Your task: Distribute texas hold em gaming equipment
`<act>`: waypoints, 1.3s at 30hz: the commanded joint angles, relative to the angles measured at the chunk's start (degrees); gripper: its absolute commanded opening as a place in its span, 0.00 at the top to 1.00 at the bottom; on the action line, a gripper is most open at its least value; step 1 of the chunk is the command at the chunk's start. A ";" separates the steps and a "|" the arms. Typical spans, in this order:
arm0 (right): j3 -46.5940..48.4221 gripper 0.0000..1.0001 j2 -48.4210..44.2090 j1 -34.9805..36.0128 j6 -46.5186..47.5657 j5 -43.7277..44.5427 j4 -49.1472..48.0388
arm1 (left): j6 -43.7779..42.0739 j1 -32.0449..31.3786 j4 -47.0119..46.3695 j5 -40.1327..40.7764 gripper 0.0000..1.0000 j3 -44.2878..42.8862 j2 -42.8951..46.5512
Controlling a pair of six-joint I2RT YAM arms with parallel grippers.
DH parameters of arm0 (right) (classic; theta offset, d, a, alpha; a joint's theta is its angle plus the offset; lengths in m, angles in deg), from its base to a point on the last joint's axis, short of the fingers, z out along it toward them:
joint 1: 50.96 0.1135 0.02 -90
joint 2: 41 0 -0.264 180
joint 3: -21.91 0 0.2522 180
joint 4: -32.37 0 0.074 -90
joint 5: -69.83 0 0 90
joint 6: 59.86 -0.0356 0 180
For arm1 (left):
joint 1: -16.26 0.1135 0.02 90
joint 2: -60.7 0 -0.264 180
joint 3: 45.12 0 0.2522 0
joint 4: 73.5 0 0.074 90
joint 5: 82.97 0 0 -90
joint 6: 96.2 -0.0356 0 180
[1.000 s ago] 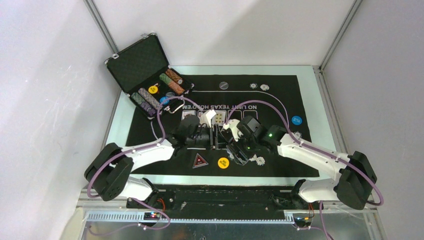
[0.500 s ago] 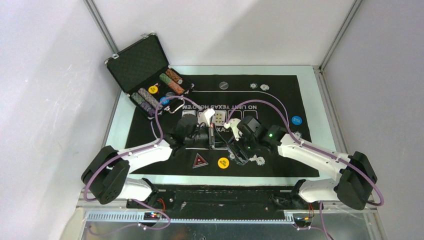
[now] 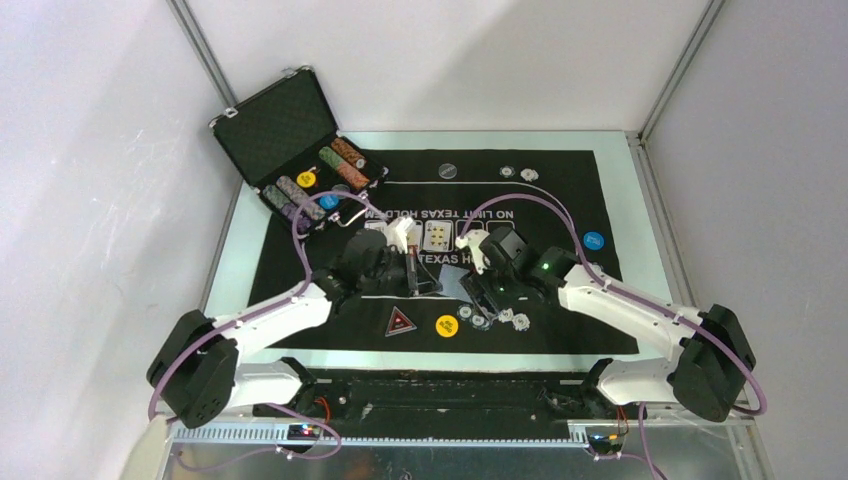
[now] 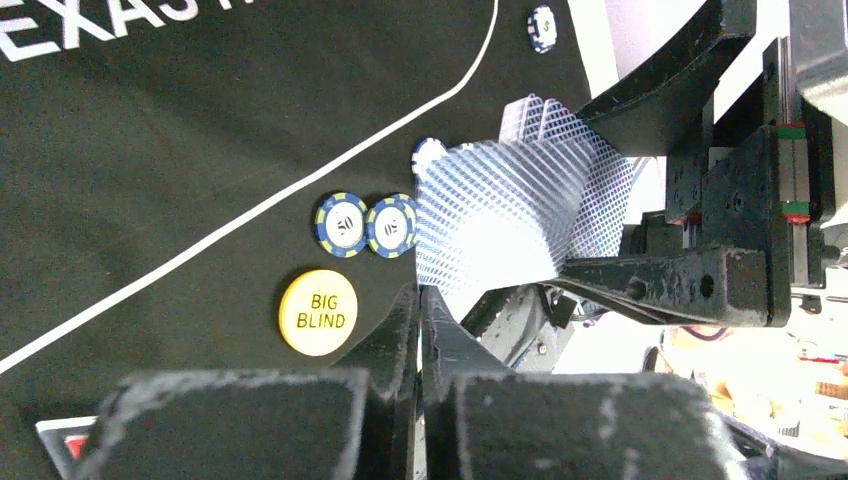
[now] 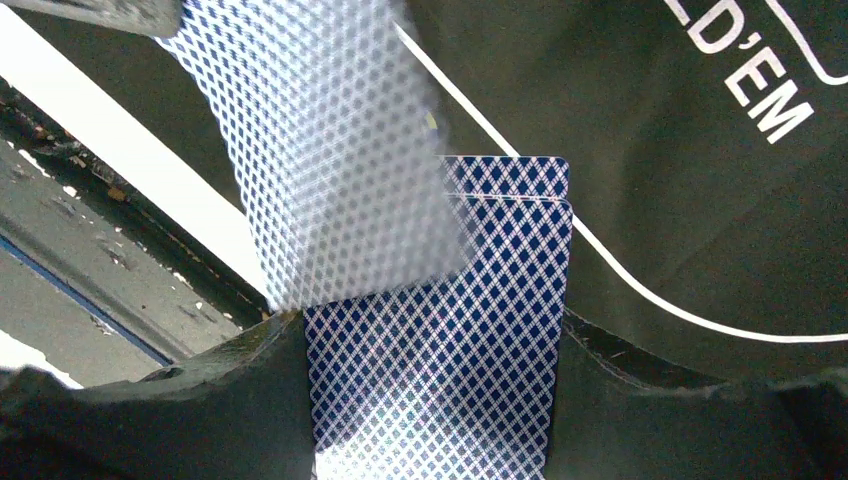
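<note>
Card (image 4: 490, 215) — now between the closed left fingers (image 4: 398, 335), beside the deck (image 5: 440, 340)

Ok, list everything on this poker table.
Lettered mat: one, black, on table.
Metal-edged case: one, black, open, far left, chips inside.
Small poker chips: several, pale-and-dark, near and far mat edges.
Large round discs: three on mat, yellow near, blue right, black far.
Triangle marker: one, red-black, by yellow disc.
Face-up card: at least one, white, mid-mat.
Blue-backed card stack: one, right pincer.
Single blue-backed card: one, left pincer.
Left pincer: black, shut on card.
Right pincer: black, gripping stack.
</note>
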 commanded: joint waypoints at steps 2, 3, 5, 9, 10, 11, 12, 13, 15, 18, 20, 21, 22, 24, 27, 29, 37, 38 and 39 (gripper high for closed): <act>1.49 1.00 -2.63 -1.38 -1.23 1.39 -2.56 | -1.24 1.87 -0.94 0.62 1.00 1.61 4.02; 1.45 1.00 -2.67 -1.63 -1.41 1.58 -2.61 | -0.53 2.35 -1.51 0.08 1.00 2.20 4.45; 1.15 1.00 -2.69 -2.31 -2.10 2.17 -2.81 | 0.92 2.98 -3.88 -0.87 1.00 3.35 6.30; 0.79 1.00 -2.51 -3.79 -3.80 3.96 -2.89 | 5.11 3.70 -9.21 -1.59 1.00 5.47 8.69; 0.75 1.00 -2.51 -4.36 -4.05 4.44 -2.85 | 5.65 3.84 -9.75 -1.37 1.00 5.65 9.03; 0.61 1.00 -2.52 -4.71 -4.57 5.28 -2.81 | 6.38 4.16 -10.01 -1.38 1.00 6.00 9.61; 0.57 1.00 -2.48 -5.27 -4.79 5.72 -2.80 | 6.87 4.51 -10.35 -1.32 1.00 6.31 9.93; 0.43 1.00 -2.47 -5.81 -5.28 6.81 -2.62 | 6.88 4.68 -10.61 -1.27 1.00 6.46 10.46; 0.17 1.00 -2.27 -6.70 -6.01 8.89 -2.29 | 6.33 5.14 -10.37 -0.80 1.00 6.71 11.13; -0.09 1.00 -2.10 -8.01 -6.99 11.57 -1.96 | 4.59 5.82 -9.32 0.03 1.00 6.72 11.68; -0.20 1.00 -2.02 -8.86 -7.45 12.33 -1.80 | 3.52 6.28 -8.72 0.06 1.00 6.52 11.46; -0.29 1.00 -2.07 -9.37 -7.64 12.45 -1.71 | 3.09 6.45 -8.62 0.08 1.00 6.39 10.99; -0.38 1.00 -2.14 -9.54 -7.68 12.87 -1.67 | 1.52 6.79 -8.60 -0.47 1.00 5.72 9.84; -0.43 1.00 -2.14 -10.02 -7.81 13.40 -1.47 | -1.67 7.42 -6.89 -1.40 1.00 3.16 6.87; -0.43 1.00 -2.23 -10.28 -7.83 13.78 -1.27 | -13.34 7.95 -0.29 -9.57 1.00 -3.50 0.45; -0.43 1.00 -2.43 -10.46 -7.81 13.83 -1.22 | -25.69 8.01 9.25 -16.23 1.00 -11.26 -5.32; -1.66 1.00 -3.84 -11.58 -7.66 13.01 -1.78 | -66.39 7.75 48.74 -18.51 1.00 -46.63 -29.84; -1.80 1.00 -3.97 -11.74 -7.65 12.83 -1.93 | -67.72 7.75 53.10 -18.81 1.00 -49.59 -32.21; -2.03 1.00 -4.11 -11.98 -7.64 12.35 -2.23 | -70.14 7.78 57.00 -19.41 1.00 -55.12 -36.53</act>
